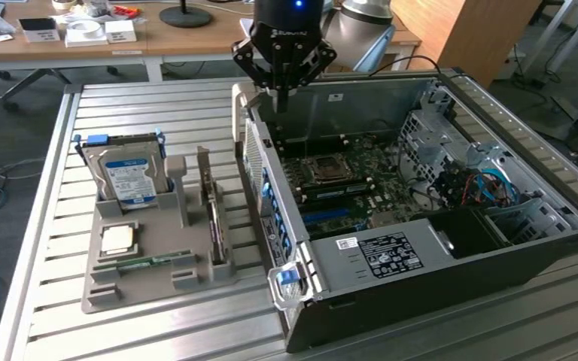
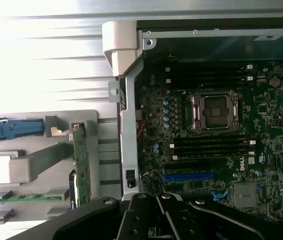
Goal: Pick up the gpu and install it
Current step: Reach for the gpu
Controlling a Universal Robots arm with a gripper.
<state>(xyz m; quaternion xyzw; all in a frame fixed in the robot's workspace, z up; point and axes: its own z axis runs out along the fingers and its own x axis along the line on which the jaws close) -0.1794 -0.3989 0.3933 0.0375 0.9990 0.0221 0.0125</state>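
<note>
Hovering at open computer case point(image 1: 400, 297) edge: gripper point(image 1: 279, 98) pressed together, empty | gpu point(image 1: 216, 226) stood in gray holder point(image 1: 118, 286) | slatted metal table point(image 1: 138, 105) | wooden desk point(image 1: 68, 49) behind

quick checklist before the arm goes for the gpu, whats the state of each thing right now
1. gpu standing on edge in the grey holder: ok.
2. Gripper empty: ok, nothing between its jaws.
3. Jaws open for a grasp: not ok, they look shut.
4. Gripper above the gpu: not ok, it hangs over a corner of the computer case, beside the holder.
5. Case side open: ok.
6. Blue expansion slot free: ok, nothing seated in it.
</note>
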